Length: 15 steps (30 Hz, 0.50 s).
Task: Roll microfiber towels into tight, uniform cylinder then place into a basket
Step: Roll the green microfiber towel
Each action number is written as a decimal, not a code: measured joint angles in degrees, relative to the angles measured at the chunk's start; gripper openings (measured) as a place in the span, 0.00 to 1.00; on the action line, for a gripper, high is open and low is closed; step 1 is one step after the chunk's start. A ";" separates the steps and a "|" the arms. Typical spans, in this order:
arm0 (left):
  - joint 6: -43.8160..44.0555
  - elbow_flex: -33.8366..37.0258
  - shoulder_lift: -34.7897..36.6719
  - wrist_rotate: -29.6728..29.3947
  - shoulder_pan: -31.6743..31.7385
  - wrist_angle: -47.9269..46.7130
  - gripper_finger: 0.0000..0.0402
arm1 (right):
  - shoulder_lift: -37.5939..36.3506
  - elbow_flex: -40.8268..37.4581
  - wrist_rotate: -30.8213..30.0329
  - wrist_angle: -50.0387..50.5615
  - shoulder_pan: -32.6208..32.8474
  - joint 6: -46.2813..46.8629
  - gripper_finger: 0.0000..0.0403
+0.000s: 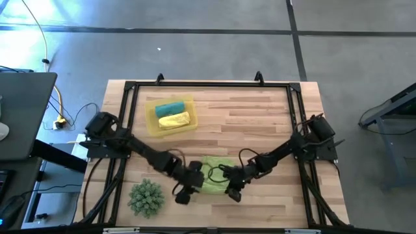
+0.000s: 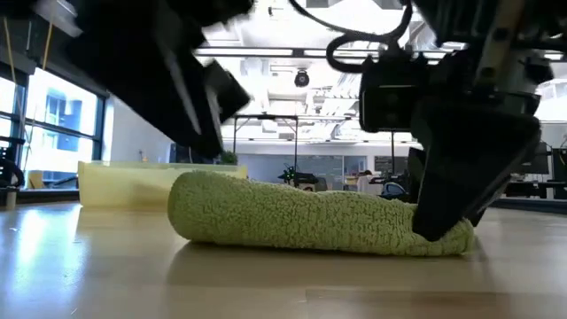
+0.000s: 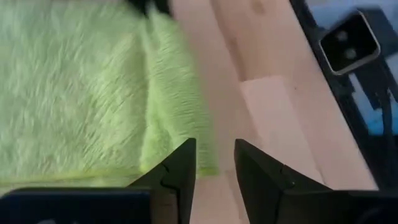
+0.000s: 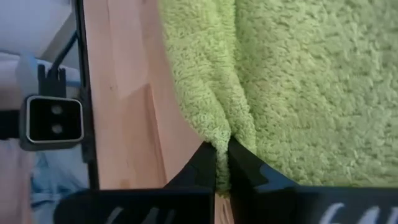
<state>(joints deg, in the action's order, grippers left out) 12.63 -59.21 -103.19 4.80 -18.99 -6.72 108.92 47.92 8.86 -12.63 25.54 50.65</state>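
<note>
A lime green microfiber towel (image 1: pixel 214 174) lies mostly flat, with its near edge folded up, on the wooden table near its front edge. My right gripper (image 4: pixel 222 155) is shut on it at its right end (image 2: pixel 438 226). My left gripper (image 3: pixel 214 168) stands open just off the towel's left end, raised above the table (image 2: pixel 199 124), with bare wood between its fingers. The yellow basket (image 1: pixel 151 127) at the far left holds a teal roll (image 1: pixel 170 108) and a yellow roll (image 1: pixel 174 120). My right gripper pinches a raised fold of the lime towel (image 4: pixel 225 134) between its two fingers, at the towel's right end. The fingers slant down from the table's right side. The towel rests on the table, slack, not lifted.
A spiky green plant-like ball (image 1: pixel 146 198) sits at the near left, close to my left arm. A black frame (image 1: pixel 208 84) runs around the table's edges. Bare wood lies to the far right (image 1: pixel 260 117).
</note>
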 joint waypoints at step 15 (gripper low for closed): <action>-8.33 -0.08 -5.12 -25.89 -9.88 1.93 0.27 | 0.00 -0.09 1.91 -1.37 -1.53 3.52 0.00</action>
<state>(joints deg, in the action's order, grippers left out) 4.29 -59.29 -108.31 -21.09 -28.86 -4.79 108.92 47.83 10.76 -14.00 24.01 54.17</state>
